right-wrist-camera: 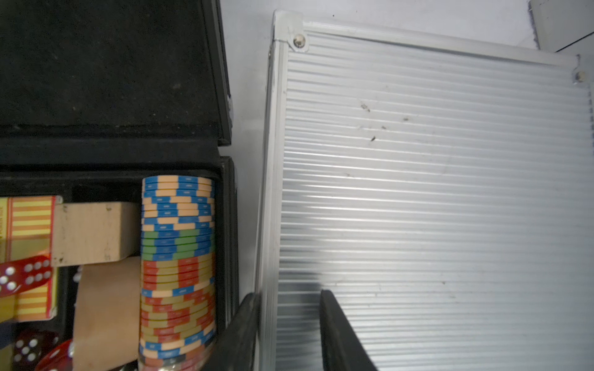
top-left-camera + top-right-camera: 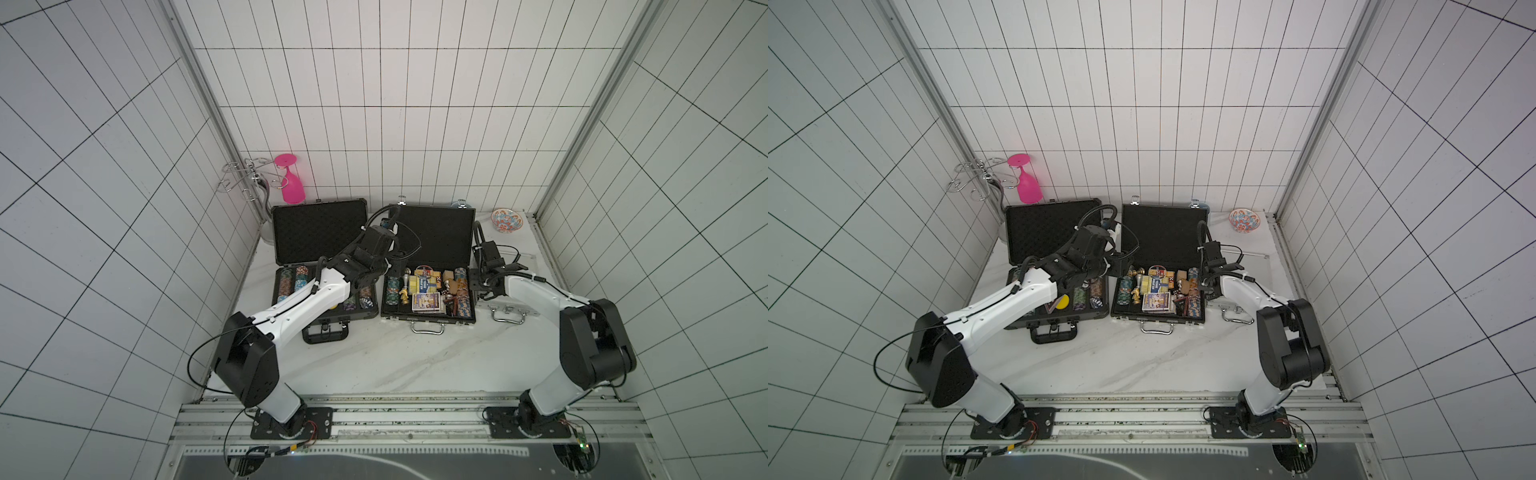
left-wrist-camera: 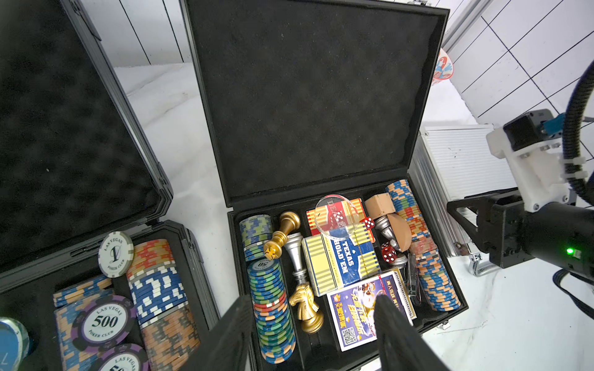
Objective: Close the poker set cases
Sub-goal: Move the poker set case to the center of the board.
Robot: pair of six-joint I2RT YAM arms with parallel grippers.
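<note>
R claw (image 1: 289, 321) poss. on 1 silver case (image 1: 418, 192); 2 dark cases (image 2: 307, 232) (image 2: 440, 237) open

Light: bright, even, diffuse; walls (image 2: 415, 104) white, greyer at the sides. Shadows: soft, faint on the surface (image 2: 395, 357). Both top views: tile lines bowed toward the edges. Wrist views: fingers (image 1: 340, 331) of the right hand (image 1: 289, 324) dark, blurred; silver case (image 1: 434, 192) streaked with sheen; black foam (image 3: 305, 96) dim, grainy.

Both top views look steeply down from above the near edge of the surface (image 2: 395, 365); wrist views sit close, sharing the middle case (image 3: 321, 112).
</note>
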